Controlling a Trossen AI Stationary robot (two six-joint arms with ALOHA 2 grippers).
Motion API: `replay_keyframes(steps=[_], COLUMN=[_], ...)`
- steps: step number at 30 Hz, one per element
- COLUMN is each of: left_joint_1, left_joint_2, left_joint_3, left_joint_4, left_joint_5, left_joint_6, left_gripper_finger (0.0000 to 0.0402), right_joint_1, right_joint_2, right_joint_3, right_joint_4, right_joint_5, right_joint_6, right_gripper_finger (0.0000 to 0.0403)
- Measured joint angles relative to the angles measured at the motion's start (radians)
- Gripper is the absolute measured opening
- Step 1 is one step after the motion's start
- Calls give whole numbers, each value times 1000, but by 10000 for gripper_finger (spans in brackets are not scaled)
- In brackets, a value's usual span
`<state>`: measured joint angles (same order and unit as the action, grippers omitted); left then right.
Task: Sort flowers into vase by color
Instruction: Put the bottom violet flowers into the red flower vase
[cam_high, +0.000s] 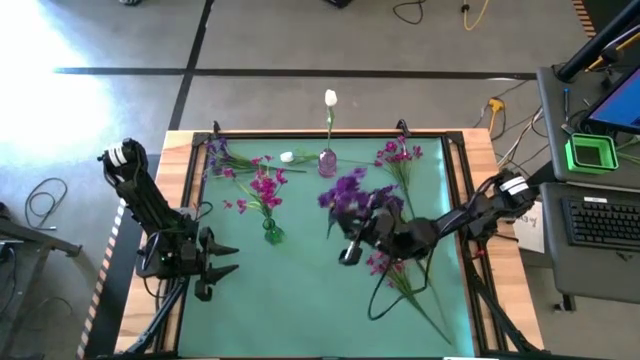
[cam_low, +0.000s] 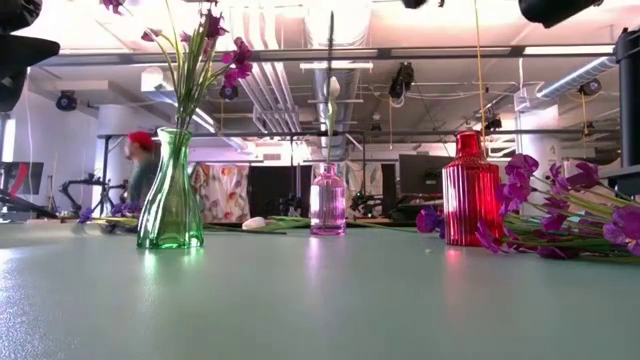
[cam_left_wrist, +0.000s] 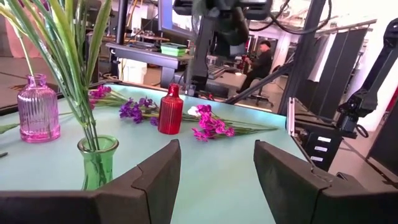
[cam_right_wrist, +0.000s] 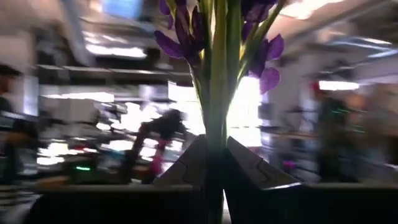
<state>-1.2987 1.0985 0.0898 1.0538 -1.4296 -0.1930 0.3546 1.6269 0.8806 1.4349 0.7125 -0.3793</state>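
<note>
Over the worktop (cam_high: 300, 290) middle, right gripper (cam_right_wrist: 214, 155) has its jaws clamped on the stems of a purple bunch (cam_high: 345, 190), blooms raised above the mat. Left gripper (cam_high: 215, 262) waits at the left edge, jaws apart, holding nothing. Green vase (cam_high: 272, 233) holds pink flowers (cam_high: 262, 185); pink vase (cam_high: 327, 161) holds a white bud (cam_high: 330, 98). Red vase (cam_low: 471, 190) stands near loose flowers (cam_high: 400, 275) lying on the mat.

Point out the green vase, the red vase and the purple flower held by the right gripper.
green vase (cam_low: 171, 205): low view, glass body.
red vase (cam_low: 471, 195): low view, ribbed body.
purple flower (cam_right_wrist: 217, 81): right wrist view, stem above the fingers.
</note>
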Motion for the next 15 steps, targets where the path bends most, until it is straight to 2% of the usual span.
replay_keyframes(steps=[3, 9, 15], left_joint_1=[0, 0, 0], left_joint_2=[0, 0, 0], left_joint_3=[0, 0, 0], left_joint_4=[0, 0, 0], left_joint_5=[0, 0, 0], left_joint_6=[0, 0, 0], left_gripper_finger=[192, 192, 192], right_joint_1=[0, 8, 20], right_joint_2=[-38, -171, -355], right_joint_3=[-23, -74, -229], right_joint_4=[-2, -2, -7], right_joint_5=[130, 292, 323], right_joint_6=[-30, -187, -185], right_gripper_finger=[28, 28, 28])
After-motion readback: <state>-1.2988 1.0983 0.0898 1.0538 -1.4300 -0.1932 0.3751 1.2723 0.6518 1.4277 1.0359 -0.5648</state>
